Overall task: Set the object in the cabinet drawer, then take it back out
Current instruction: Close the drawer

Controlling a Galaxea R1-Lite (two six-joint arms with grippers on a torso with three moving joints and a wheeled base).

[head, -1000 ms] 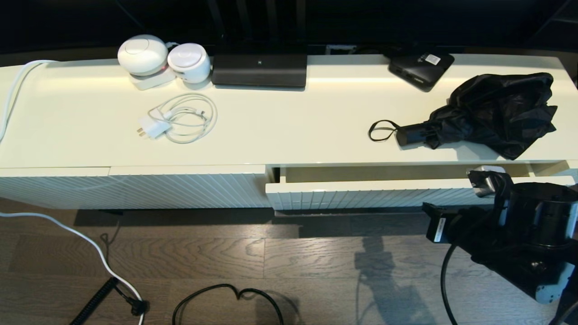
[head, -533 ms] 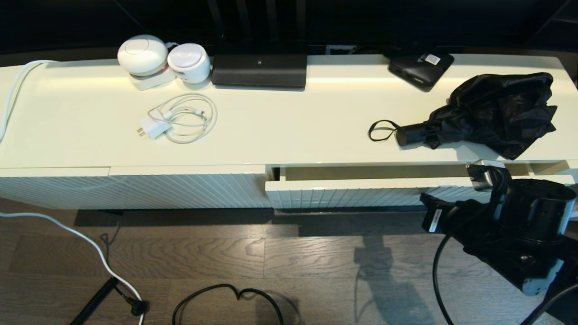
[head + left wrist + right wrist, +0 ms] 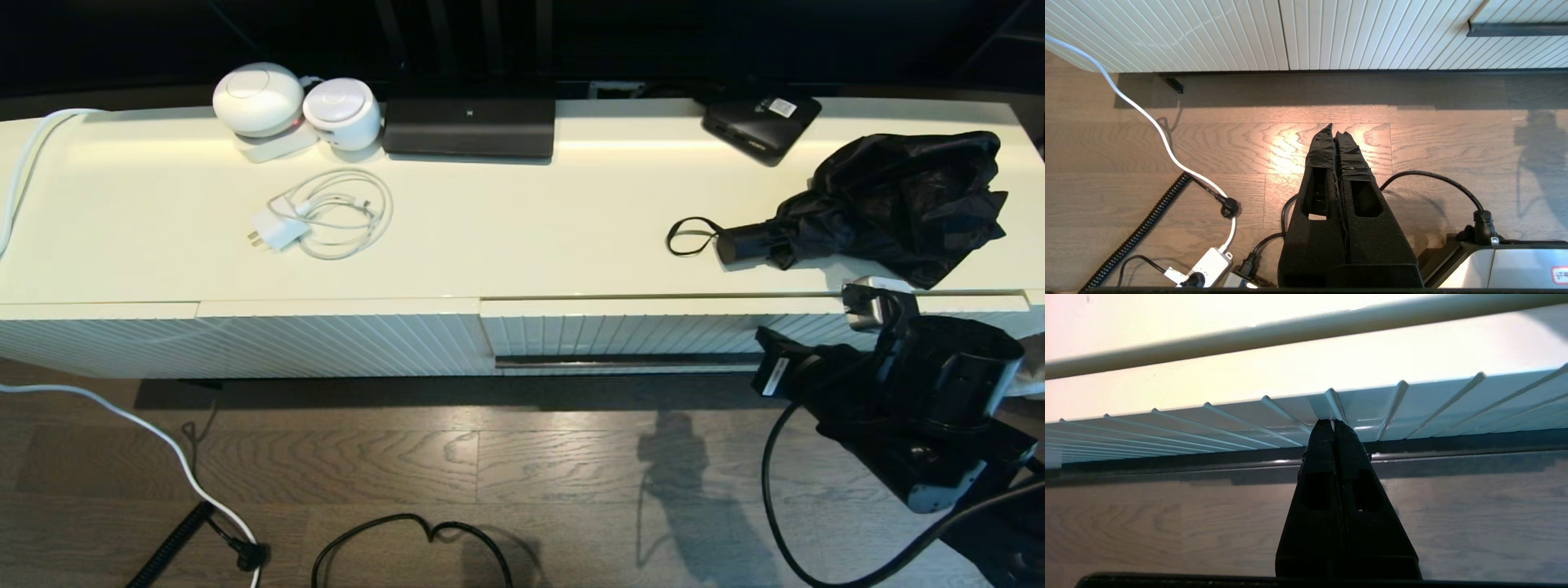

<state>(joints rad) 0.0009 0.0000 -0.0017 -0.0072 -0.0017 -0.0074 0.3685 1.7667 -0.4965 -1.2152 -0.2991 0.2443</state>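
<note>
The black folding umbrella (image 3: 890, 204) lies on the cabinet top at the right, handle and wrist loop (image 3: 690, 237) pointing left. Below it the ribbed cream drawer (image 3: 637, 333) sits flush with the cabinet front, its dark handle bar (image 3: 620, 360) along the lower edge. My right arm (image 3: 939, 384) is in front of the drawer's right end. In the right wrist view the right gripper (image 3: 1333, 424) is shut and empty, tips against the ribbed front (image 3: 1412, 408) just above the bar (image 3: 1453, 455). The left gripper (image 3: 1336, 130) hangs shut over the floor.
On the cabinet top stand two white round devices (image 3: 260, 100), a coiled white charger cable (image 3: 331, 214), a black slab (image 3: 469, 126) and a flat black box with a white label (image 3: 761, 121). Cables (image 3: 408, 539) lie on the wooden floor.
The drawer, slightly open a second ago, has slid in until flush with the cabinet front. My right arm moved toward the cabinet with it. The umbrella has not moved.
</note>
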